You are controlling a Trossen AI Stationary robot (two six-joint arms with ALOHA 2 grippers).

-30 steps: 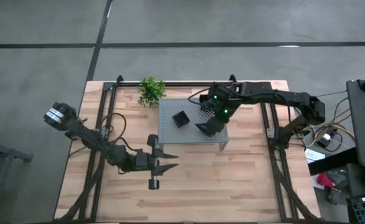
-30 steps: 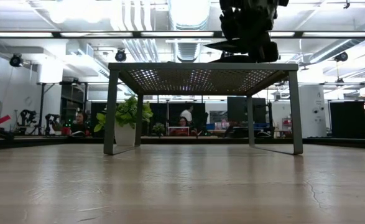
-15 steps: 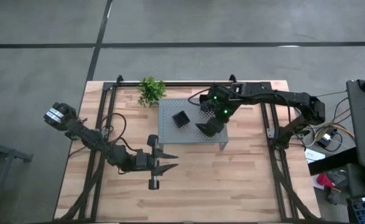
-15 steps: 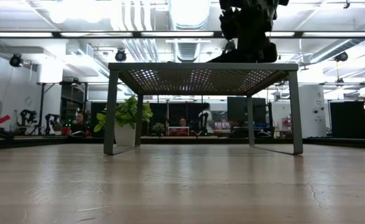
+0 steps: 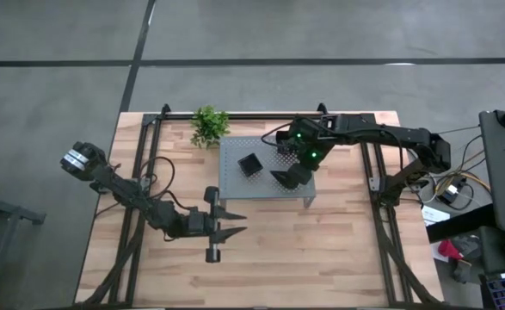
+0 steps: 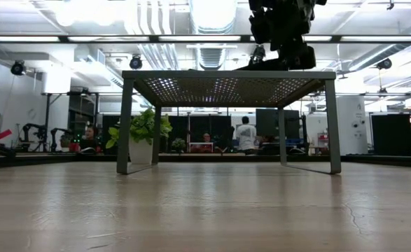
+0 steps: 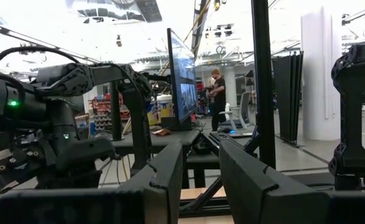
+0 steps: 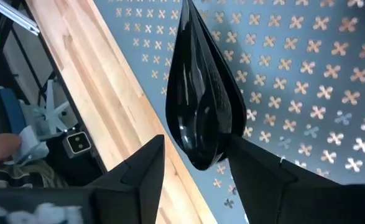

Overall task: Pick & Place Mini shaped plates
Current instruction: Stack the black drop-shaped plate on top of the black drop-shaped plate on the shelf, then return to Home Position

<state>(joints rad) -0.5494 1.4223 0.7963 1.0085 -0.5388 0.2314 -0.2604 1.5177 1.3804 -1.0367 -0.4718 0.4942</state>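
Black teardrop plate point(image 8: 202, 106) and square plate point(image 5: 249, 164) lie on the perforated stand point(image 5: 235, 185); right gripper point(image 8: 194, 163) released, left gripper point(image 5: 233, 223) parted, empty.

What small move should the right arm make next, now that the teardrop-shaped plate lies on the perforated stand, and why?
Probably a short straight lift. The glossy black teardrop-shaped plate lies flat on the grey perforated metal stand, and the right gripper has its jaws open on both sides of the plate's round end. Rising first should clear the plate without pushing it toward the stand's nearby edge.
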